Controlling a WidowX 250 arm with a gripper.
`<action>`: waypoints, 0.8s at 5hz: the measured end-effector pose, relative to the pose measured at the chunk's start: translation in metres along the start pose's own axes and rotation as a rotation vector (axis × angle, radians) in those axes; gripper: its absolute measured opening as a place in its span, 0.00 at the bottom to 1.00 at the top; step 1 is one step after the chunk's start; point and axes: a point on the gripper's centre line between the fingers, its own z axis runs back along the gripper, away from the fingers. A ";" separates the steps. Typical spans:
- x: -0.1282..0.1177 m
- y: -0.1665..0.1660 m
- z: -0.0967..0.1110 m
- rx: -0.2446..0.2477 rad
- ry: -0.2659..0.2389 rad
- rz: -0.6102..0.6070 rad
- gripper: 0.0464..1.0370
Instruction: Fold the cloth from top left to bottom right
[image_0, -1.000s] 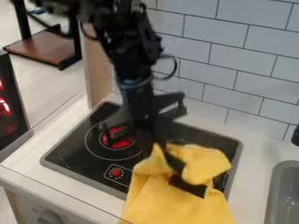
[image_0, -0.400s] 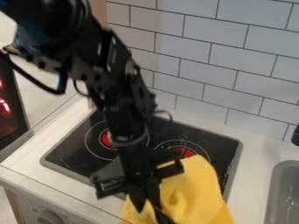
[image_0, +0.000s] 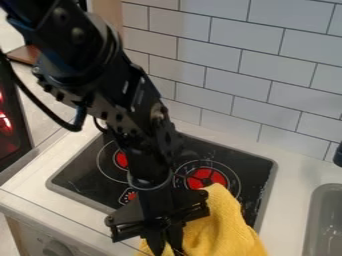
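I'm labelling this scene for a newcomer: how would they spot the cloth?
Find the black stovetop on the white counter. At its front edge, below the right-hand red burner, hangs the cloth: rumpled, soft and the only yellow thing there.

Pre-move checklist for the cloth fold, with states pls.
1. Gripper at the cloth: ok, it hangs at the cloth's left part.
2. Firm hold on the cloth: cannot tell.
3. Cloth off the stove: not ok, its upper end lies over the lower right of the stovetop.
4. Cloth clear of the sink: ok, counter lies between them where visible.
5. Whole cloth outline in frame: not ok, the bottom edge cuts it off.
6. Fold corners lined up: cannot tell.
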 end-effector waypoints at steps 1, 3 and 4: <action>0.002 0.000 -0.002 0.000 -0.012 0.012 0.42; 0.001 0.003 -0.002 0.017 -0.007 0.011 0.87; -0.001 0.003 -0.001 0.024 0.006 0.016 0.95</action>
